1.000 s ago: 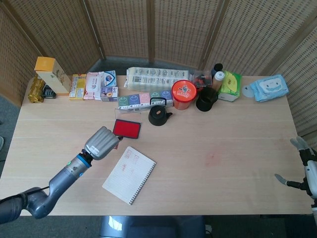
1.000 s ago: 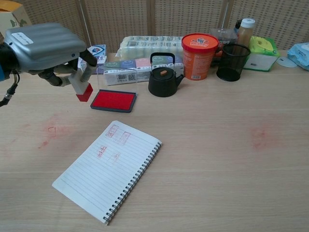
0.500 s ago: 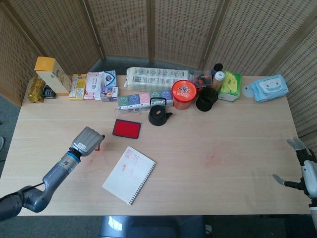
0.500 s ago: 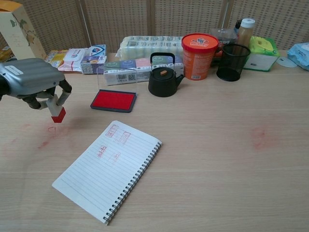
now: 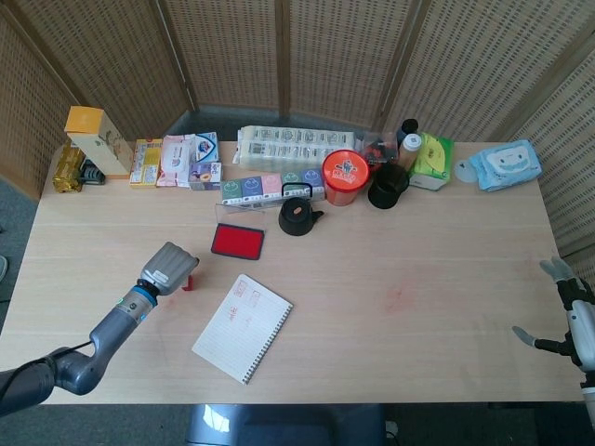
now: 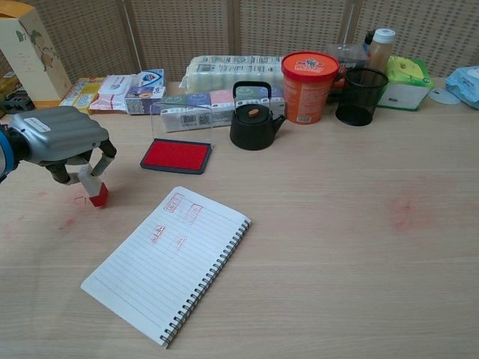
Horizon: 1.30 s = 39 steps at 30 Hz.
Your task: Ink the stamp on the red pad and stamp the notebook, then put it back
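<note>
Stamp (image 6: 95, 191) sits pinched in your left hand (image 6: 60, 142), its fingers (image 6: 101, 153) closed narrow round the white body while the red base touches or nearly touches the table (image 6: 337, 224); you cannot tell which. Just right of those fingers and a little further back lies the red pad (image 6: 176, 155), open, apart from the stamp. Nearer you and to the right of the fingers lies the notebook (image 6: 168, 258), open, with faint red marks on its upper page. Your right hand (image 5: 572, 321) hangs at the table's far right edge, fingers spread wide, holding nothing.
</note>
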{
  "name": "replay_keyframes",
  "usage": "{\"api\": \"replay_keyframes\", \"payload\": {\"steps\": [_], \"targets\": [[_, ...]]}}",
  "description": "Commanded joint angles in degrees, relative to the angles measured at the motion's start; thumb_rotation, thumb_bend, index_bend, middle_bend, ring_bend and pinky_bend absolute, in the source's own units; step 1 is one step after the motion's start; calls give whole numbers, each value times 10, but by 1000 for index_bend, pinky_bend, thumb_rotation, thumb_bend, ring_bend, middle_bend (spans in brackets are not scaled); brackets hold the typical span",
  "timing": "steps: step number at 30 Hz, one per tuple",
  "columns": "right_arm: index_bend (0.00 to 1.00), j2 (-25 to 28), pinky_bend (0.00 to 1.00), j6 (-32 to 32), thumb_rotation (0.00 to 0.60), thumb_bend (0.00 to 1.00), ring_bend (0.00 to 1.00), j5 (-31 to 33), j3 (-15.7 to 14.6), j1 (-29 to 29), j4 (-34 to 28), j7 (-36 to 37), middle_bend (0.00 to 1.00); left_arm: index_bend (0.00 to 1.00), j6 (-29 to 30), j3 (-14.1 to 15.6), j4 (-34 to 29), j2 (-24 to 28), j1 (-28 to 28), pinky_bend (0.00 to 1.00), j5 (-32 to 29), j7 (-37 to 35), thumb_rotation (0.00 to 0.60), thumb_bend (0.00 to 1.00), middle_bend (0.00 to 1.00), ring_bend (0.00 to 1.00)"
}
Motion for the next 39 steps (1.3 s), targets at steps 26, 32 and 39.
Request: {"api": "replay_keyframes", "payload": {"steps": [26, 32, 39], "targets": [[0, 5, 0, 8, 600, 78, 0, -15, -6, -2, -6, 8, 0, 637, 23, 5, -51, 29, -1, 1000, -33, 63, 600, 287, 1000, 1000], [0, 6, 0, 5, 600, 78, 0, -12, -5, -1, -3, 14, 0, 637, 16, 5, -39, 11, -6, 1000, -46, 77, 600, 288, 1000, 1000], [0, 6, 0, 3, 600, 79, 0, -11, -5, 0, -1, 17, 0, 637, 14, 8, -43, 9, -11, 1000, -53, 90, 600, 288, 1000, 1000]]}}
